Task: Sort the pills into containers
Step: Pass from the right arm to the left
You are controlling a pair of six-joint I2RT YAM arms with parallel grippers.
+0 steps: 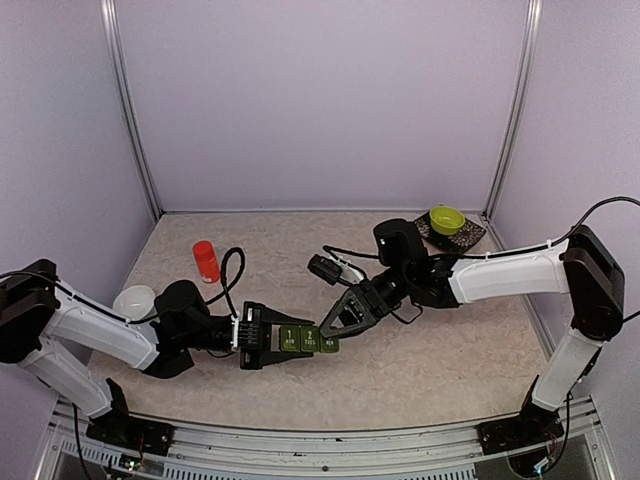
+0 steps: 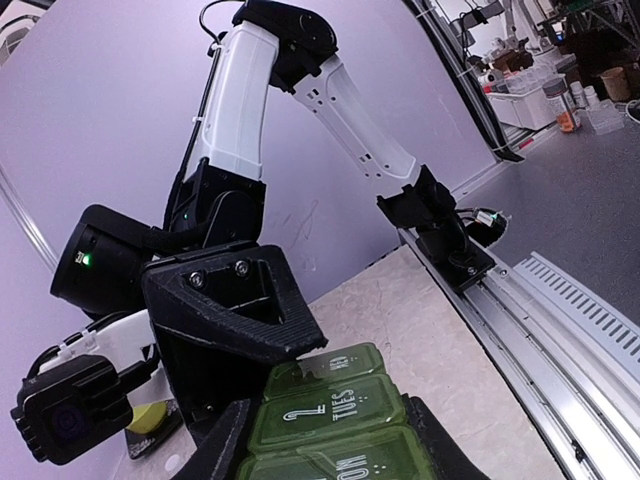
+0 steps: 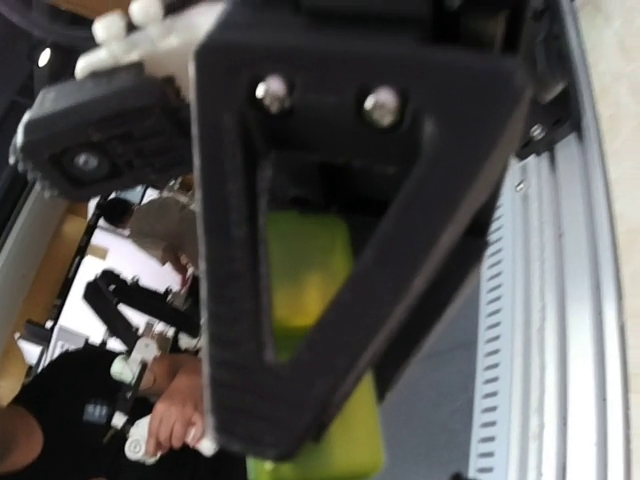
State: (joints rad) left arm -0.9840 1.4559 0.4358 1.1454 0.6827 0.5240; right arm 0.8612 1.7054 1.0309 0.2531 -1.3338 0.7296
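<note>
The containers (image 1: 305,339), a dark green strip of three joined lidded compartments, sit well above the table near its front middle. My left gripper (image 1: 290,340) is shut on the strip's sides. In the left wrist view the strip (image 2: 350,410) lies between my fingers (image 2: 440,440), lids up, and one lid reads TUES. My right gripper (image 1: 332,328) reaches down onto the strip's far end, its fingertip (image 2: 300,345) on the edge of the far lid. The right wrist view shows a black finger (image 3: 290,400) in front of green plastic (image 3: 310,270). Its jaw gap is hidden. I see no pills.
A red bottle (image 1: 206,260) stands at the back left, with a white cup (image 1: 135,300) nearer the left arm. A yellow-green bowl (image 1: 446,218) sits on a dark tray (image 1: 470,238) at the back right. A black cable (image 1: 232,262) loops near the bottle. The metal rail (image 2: 560,300) runs along the near edge.
</note>
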